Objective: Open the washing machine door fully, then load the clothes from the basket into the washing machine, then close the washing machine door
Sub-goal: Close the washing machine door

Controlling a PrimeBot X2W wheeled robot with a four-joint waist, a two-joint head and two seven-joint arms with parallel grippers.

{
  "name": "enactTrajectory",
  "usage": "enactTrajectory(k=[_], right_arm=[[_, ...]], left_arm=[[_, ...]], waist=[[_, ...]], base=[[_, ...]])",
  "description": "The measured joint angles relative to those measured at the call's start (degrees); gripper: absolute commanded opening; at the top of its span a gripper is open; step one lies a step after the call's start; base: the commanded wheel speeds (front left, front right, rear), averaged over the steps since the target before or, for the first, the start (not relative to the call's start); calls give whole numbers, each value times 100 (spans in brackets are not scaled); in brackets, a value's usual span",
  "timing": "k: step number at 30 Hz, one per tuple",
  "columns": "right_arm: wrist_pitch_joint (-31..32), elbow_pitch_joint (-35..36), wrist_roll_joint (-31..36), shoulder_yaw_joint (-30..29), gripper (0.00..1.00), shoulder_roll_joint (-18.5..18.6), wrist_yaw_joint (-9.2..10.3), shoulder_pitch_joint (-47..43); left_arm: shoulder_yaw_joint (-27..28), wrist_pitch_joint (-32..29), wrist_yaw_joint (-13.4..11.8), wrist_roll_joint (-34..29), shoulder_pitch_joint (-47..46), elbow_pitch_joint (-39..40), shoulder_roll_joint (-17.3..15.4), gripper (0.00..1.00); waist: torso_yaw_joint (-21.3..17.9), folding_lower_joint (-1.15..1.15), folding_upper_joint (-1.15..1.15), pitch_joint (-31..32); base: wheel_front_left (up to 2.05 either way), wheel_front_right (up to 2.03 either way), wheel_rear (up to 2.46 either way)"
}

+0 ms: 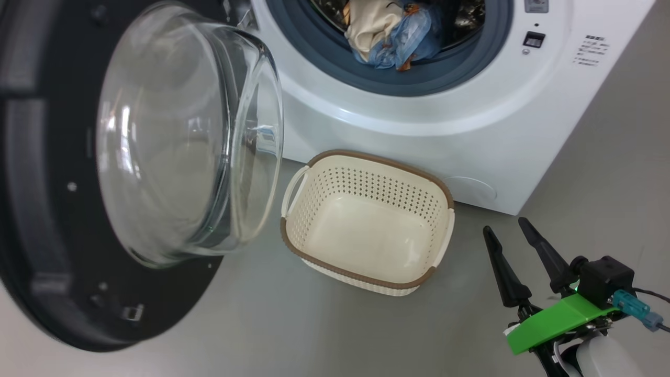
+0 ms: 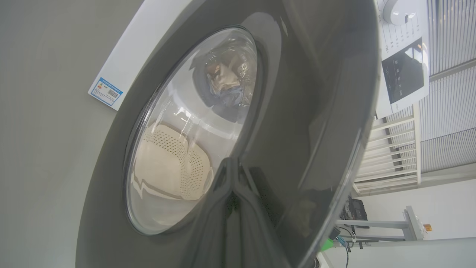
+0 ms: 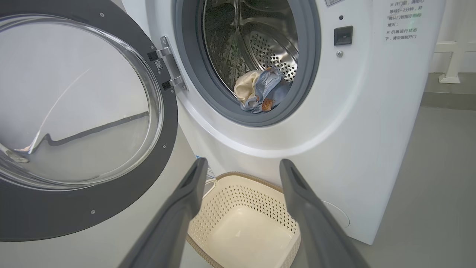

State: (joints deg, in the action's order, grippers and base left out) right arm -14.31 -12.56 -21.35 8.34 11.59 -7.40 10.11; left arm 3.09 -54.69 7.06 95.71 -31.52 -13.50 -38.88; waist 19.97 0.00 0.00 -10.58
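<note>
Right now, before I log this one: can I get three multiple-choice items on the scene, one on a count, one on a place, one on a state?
1. How many pieces lie in the basket? A none; B one; C three.
2. Where are the clothes? A in the basket; B in the drum; C on a shelf.
3. The door is: A shut; B open; C removed.

Answers: 1 A, its bottom is bare. 2 B, they are heaped at the drum's front lip. 3 B, it stands wide, clear of the opening.

clothes in the washing machine, basket on floor before it, door swung out at left
</note>
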Motion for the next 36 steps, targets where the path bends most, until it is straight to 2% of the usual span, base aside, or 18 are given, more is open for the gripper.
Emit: enactTrajectory(k=[9,20,29,36], right_arm=[[0,60,-16,-130,100,-83,0,-157],[0,140,-16,-209,100,-220,0,-404],[0,229,-16,-267,100,-311,0,-419],[0,287,-15,-335,100,-424,0,-414]], left_arm=[[40,-442,0,-44,20,427,414,0],[-47,-772,0,-179,77,815,907,0],[-78,-769,0,-399,-29,851,1158,0],[-60,-365,1,-672,-170,853,1266,0]], waist=[[-276,0,0,111],[-818,0,0,248],[-1365,0,0,228],[-1884,1,0,90]], base=[[0,0,0],[0,0,0],[0,0,0],[0,0,0]])
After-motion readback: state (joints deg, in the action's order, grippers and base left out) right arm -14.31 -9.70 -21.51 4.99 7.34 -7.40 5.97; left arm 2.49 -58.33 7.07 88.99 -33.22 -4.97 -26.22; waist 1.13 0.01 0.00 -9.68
